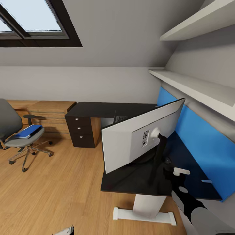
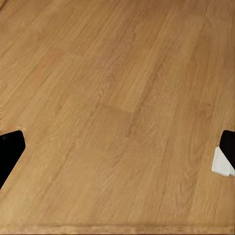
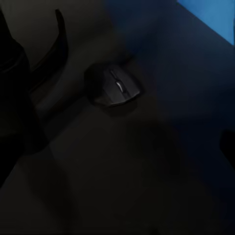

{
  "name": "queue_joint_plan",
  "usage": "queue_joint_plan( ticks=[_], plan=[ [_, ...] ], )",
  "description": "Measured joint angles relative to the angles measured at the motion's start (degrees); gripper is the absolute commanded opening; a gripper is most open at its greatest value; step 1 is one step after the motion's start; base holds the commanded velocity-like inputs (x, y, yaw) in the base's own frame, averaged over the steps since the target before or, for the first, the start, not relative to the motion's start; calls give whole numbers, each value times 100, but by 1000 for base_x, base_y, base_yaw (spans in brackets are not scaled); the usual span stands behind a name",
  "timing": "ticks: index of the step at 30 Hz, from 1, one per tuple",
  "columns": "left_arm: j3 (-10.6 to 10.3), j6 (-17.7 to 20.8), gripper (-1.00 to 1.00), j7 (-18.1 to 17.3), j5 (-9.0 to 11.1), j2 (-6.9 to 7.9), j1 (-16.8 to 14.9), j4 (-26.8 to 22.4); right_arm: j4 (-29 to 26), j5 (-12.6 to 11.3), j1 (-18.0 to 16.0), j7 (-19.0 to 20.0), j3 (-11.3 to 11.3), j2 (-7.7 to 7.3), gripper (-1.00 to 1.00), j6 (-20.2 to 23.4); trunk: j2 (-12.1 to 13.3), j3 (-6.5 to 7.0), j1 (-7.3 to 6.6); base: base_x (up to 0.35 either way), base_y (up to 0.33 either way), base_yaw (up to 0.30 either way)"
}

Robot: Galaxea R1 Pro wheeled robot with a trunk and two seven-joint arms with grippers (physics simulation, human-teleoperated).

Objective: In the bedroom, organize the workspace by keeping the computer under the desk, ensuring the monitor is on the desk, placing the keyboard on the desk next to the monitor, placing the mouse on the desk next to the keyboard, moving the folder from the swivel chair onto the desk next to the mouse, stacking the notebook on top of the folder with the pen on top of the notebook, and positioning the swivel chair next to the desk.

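Standing on one desk [image 1: 98, 109]: one monitor [image 1: 130, 140], one mouse [image 3: 115, 87]; end effector states unclear.

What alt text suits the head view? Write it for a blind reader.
A monitor stands on a black desk, its pale back to the camera, before a blue wall panel. At left, a blue folder lies on a grey swivel chair on the wooden floor.

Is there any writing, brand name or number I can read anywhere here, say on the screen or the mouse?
No text reads clearly anywhere.
Monitor: small dark marks on the back panel beside the stand mount, too small and blurred to read.
Mouse: no visible lettering in the dim light.
Blue folder on the swivel chair: plain cover, no label visible.
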Motion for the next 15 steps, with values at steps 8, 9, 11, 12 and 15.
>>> queue_joint_plan(
  ticks=[8,9,11,12,15],
  plan=[
    [22,2115,100,-40,852,223,-2,-1331,41,-30,0,-15,-1,-7,100,601,-321,-143,176,0,0,0],
    [25,2336,100,-43,934,257,-2,-1541,40,-32,0,-16,-2,-7,100,629,-361,-162,198,0,0,0],
    [29,3003,100,-50,1105,367,-2,-2203,38,-35,0,-21,-4,-7,100,681,-442,-197,242,0,0,0],
    [30,3193,100,-57,1155,407,-2,-2420,38,-35,0,-22,-5,-7,100,694,-482,-215,264,0,0,0],
    [33,3873,100,-70,1285,556,-2,-3258,36,-37,0,-24,-6,-7,100,724,-602,-269,329,0,0,0]
  ],
)
